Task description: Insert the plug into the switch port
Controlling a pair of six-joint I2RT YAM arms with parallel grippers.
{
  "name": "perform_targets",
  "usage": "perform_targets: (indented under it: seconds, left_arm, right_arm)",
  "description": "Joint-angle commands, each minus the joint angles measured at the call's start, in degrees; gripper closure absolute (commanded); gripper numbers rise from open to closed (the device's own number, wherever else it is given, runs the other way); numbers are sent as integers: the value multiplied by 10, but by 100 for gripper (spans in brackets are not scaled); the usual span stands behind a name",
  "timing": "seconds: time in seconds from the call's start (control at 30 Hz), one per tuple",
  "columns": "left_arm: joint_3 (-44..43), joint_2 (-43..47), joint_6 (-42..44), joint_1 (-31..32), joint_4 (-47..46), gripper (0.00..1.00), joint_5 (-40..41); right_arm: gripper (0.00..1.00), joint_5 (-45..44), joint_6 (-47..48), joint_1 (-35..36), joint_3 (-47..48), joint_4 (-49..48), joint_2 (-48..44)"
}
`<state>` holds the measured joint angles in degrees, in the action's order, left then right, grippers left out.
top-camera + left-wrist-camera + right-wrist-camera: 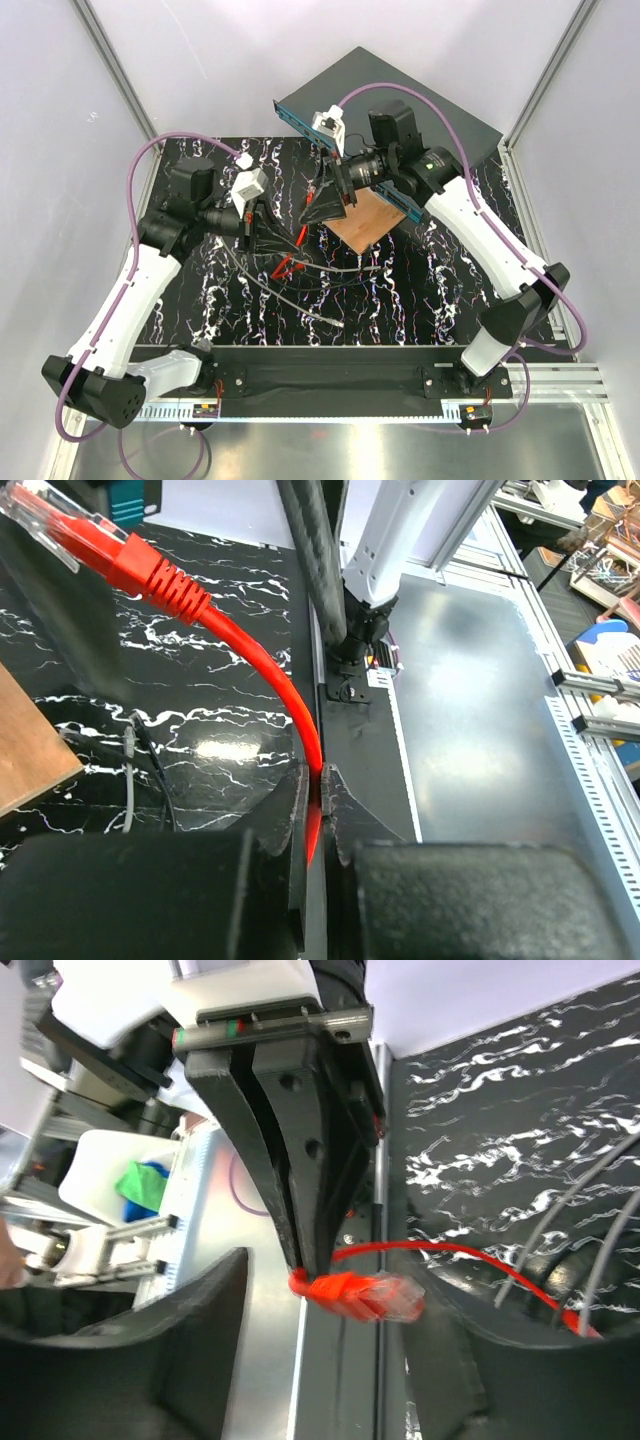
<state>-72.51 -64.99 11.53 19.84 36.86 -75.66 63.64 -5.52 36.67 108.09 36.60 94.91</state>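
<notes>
Left gripper is clamped tight on the red cable just behind the plug, held above mid-table. Right gripper stands open astride the plug. Risk: a skewed handover grip would misalign the plug at the far switch.

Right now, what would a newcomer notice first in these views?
The bright red cable is pinched in the shut left gripper, and its clear-tipped plug hangs between the open fingers of the right gripper. Behind them at the back sits the dark grey switch, its blue socket face turned toward the arms.
</notes>
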Motion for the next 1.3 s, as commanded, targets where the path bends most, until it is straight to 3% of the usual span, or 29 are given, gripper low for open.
perform_targets:
  seconds: [0.0,0.1,0.13,0.17,0.2,0.23,0.33,0.47,0.57,0.63,0.67,0.87,0.9,0.93,1.0,1.03,1.07,1.1,1.17,1.27]
  left_arm:
    - [12,1,-34,0,-76,92,7]
    - [24,0,-52,1,-106,90,27]
    - [25,0,-54,0,-111,90,31]
    - [24,0,-52,1,-108,89,37]
    - [24,0,-48,0,-103,84,38]
    - [22,1,-40,-1,-94,73,42]
    - [21,21,13,-37,-29,57,53]
    - [20,25,129,-134,44,44,79]
    - [-18,-27,371,-191,175,43,117]
    - [-40,-57,485,-197,271,43,139]
    - [-41,-84,587,-197,294,43,165]
    - [2,-132,653,-197,215,40,198]
    - [-1,-143,658,-197,214,39,198]
    - [-8,-159,662,-197,218,39,198]
    - [-28,-174,664,-197,235,38,182]
    - [-31,-180,673,-197,270,22,167]
    - [-29,-177,710,-197,294,16,162]
    - [-10,-175,740,-197,320,12,159]
    - [24,-151,818,-186,385,9,182]
    - [106,-101,849,-182,379,9,184]
  right_arm:
    - [41,25,-74,10,-2,-74,4]
    - [65,35,-137,9,-15,-126,10]
    - [85,46,-155,10,-19,-159,12]
    - [95,51,-185,9,-26,-173,15]
    - [100,54,-196,8,-29,-186,16]
    - [100,61,-203,9,-31,-197,17]
    - [100,82,-217,8,-37,-204,17]
    - [100,97,-223,9,-67,-214,6]
    - [100,96,-187,8,-89,-188,4]
    - [100,102,-179,8,-93,-174,4]
    - [100,105,-178,8,-95,-172,5]
    - [100,143,-227,9,-108,-204,1]
    - [100,153,-257,10,-115,-225,-2]
    - [100,169,-301,12,-126,-313,-4]
    - [100,175,-536,17,-185,-493,-14]
    - [100,162,-632,17,-204,-708,-7]
    - [100,154,-773,17,-212,-791,4]
    - [100,147,-807,17,-206,-860,16]
    - [100,145,-789,17,-191,-849,30]
    - [100,145,-788,16,-183,-833,49]
